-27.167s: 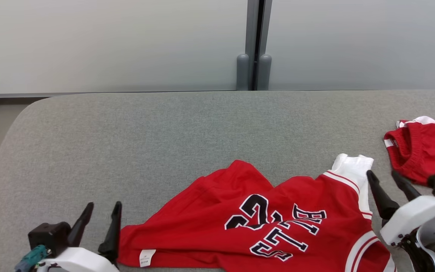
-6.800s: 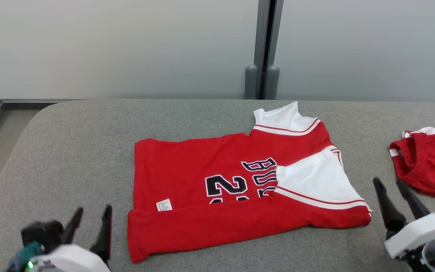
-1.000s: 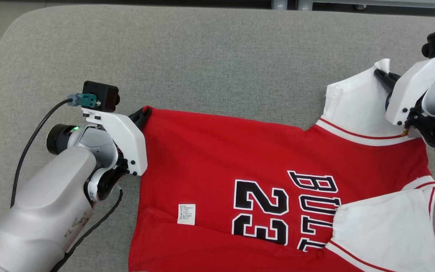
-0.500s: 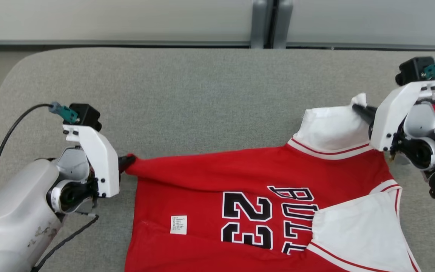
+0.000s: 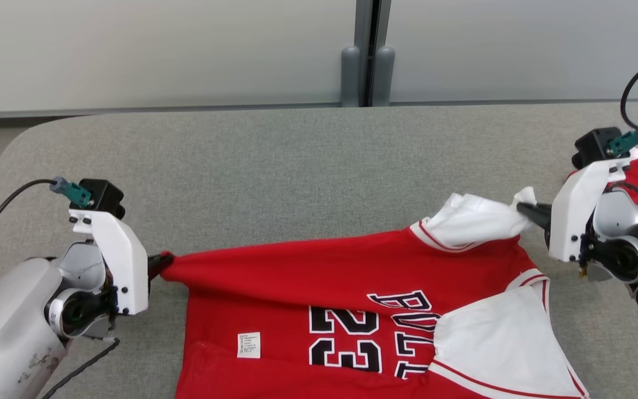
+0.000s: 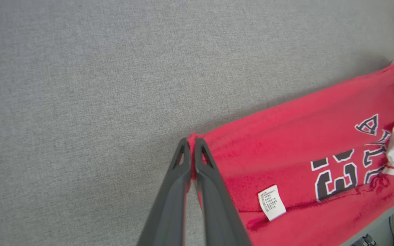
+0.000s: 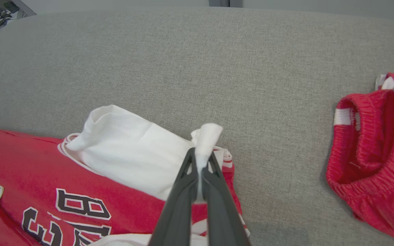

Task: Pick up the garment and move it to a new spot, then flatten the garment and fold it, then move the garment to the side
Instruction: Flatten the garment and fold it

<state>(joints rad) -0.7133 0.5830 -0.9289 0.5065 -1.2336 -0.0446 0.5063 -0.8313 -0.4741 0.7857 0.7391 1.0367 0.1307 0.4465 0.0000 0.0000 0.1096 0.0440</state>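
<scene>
A: What is the surface like?
B: A grey fabric tabletop [image 5: 252,166], with a pale wall [image 5: 158,50] behind it. The garment [image 5: 308,277] lies on its near part.
A: And the claws?
B: The left claw [image 6: 190,145] pinches the red hem corner, and the right claw [image 7: 202,157] pinches the white sleeve.

The shirt [image 5: 319,277] runs off the picture below both jaws. The tag [image 5: 248,344] has words too tiny to read.

The shirt [image 5: 297,277] is bright red with white sleeves, red-white striped trim, black letters outlined in white; the desk [image 5: 241,166] is speckly grey.
</scene>
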